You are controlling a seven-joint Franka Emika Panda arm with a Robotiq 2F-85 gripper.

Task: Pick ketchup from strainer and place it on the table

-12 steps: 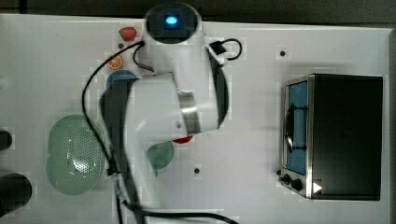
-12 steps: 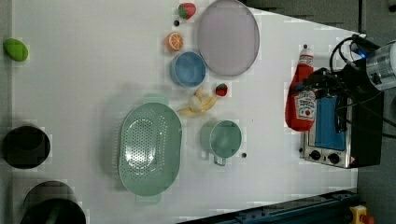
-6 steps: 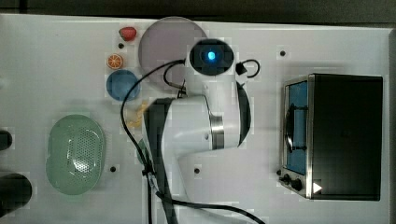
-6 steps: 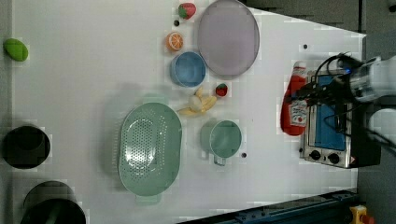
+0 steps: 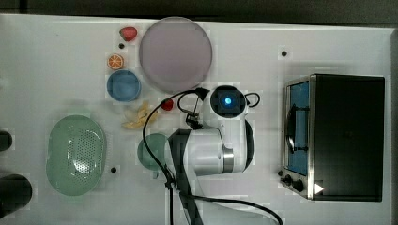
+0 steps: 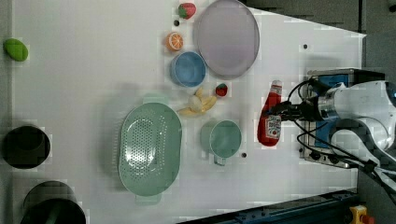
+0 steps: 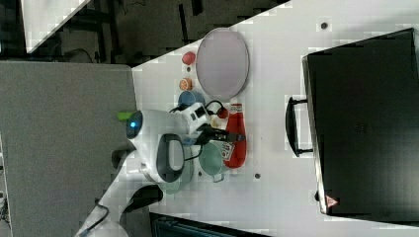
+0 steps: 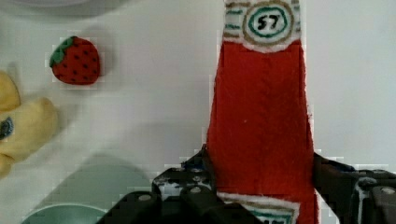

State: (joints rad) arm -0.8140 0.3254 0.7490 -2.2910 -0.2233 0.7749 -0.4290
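The ketchup is a red bottle with a white cap, held above the white table between the green cup and the oven in the left view. My gripper holds its body, one finger on each side and pressed against the bottle. In the wrist view the ketchup runs between the dark fingertips, which touch it on both sides. The right view shows the ketchup in the gripper's fingers. The pale green strainer sits far off at the left view's left, with nothing in it.
A black toaster oven stands at the top view's right. Near the bottle are a green cup, a strawberry, a banana, a blue bowl and a big lilac plate. Two black cups sit at the left view's left edge.
The arm swung away from the strainer toward the top view's right. The ketchup came down from beside the oven, still held above the table, and the jaws have widened a little.
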